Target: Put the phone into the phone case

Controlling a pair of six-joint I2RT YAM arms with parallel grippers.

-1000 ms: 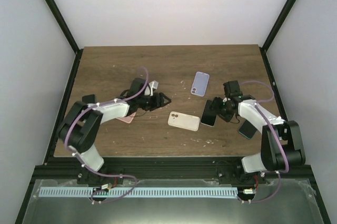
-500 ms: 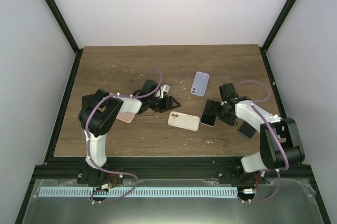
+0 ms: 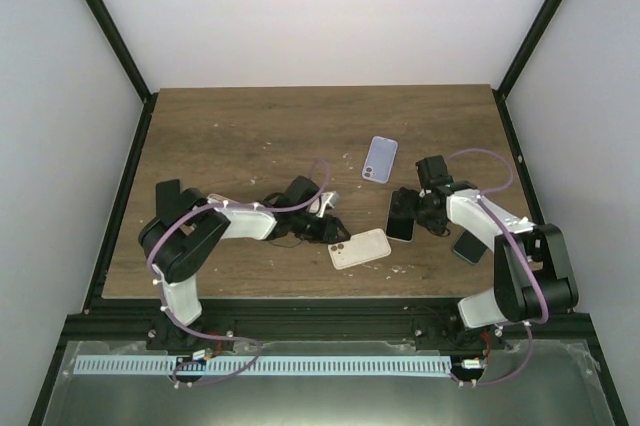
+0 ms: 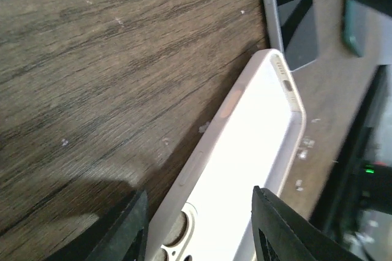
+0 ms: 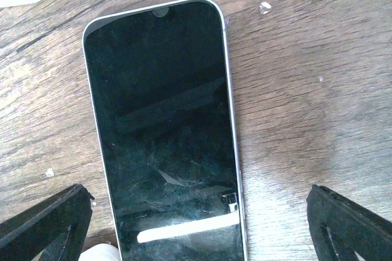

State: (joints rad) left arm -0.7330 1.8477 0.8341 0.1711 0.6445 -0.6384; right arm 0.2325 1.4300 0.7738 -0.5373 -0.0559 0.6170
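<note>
We see our left gripper (image 4: 201, 195) half-open astride the case (image 3: 360, 248), grip unclear; our right gripper (image 5: 197, 195) gapes wide, untouching, over the phone (image 3: 399, 220), at the case's 2 o'clock

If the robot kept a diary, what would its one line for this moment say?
left gripper: astride cream phone case, grip unclear | right gripper: open over black phone | step: phone not yet cased

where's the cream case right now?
Top view: the cream case lies centre-front on the table, its camera end between the fingers of the left gripper, with the black phone just behind-right of it.
</note>
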